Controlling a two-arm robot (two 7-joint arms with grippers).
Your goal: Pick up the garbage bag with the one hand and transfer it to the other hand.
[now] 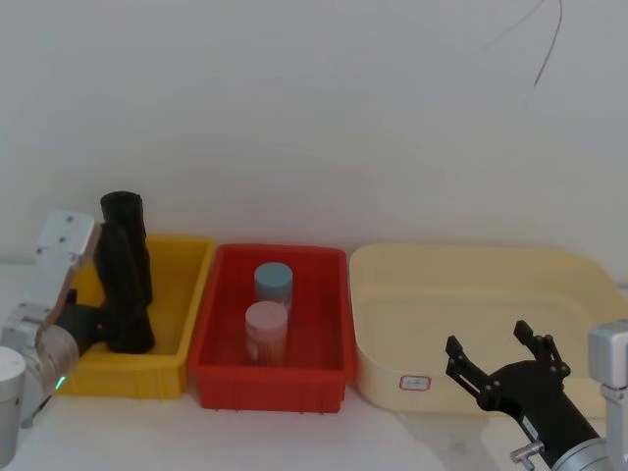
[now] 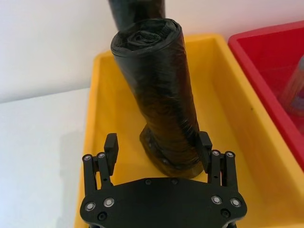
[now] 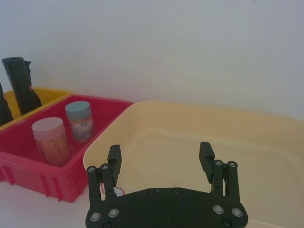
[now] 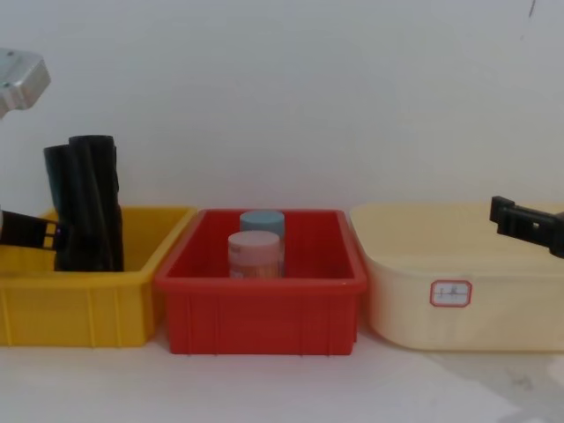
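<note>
The garbage bag (image 2: pixel 161 95), a matte black roll, stands upright in the yellow bin (image 2: pixel 102 118); I also see the bag (image 1: pixel 128 289) from the head and the bag (image 4: pixel 95 211) from the chest. My left gripper (image 2: pixel 158 142) is open, its fingers (image 2: pixel 110 147) on either side of the roll's base. One finger rests against the roll and a gap remains at the other. A second black roll (image 2: pixel 135 9) stands just behind. My right gripper (image 1: pixel 489 340) hangs open and empty over the front of the cream tub (image 3: pixel 266 142), far from the bag.
The red bin (image 1: pixel 324 368) in the middle holds a blue-lidded jar (image 1: pixel 274 283) and a pink-lidded jar (image 1: pixel 266 329). The wide cream tub (image 1: pixel 471 275) sits at the right. A white wall closes off the back of the table.
</note>
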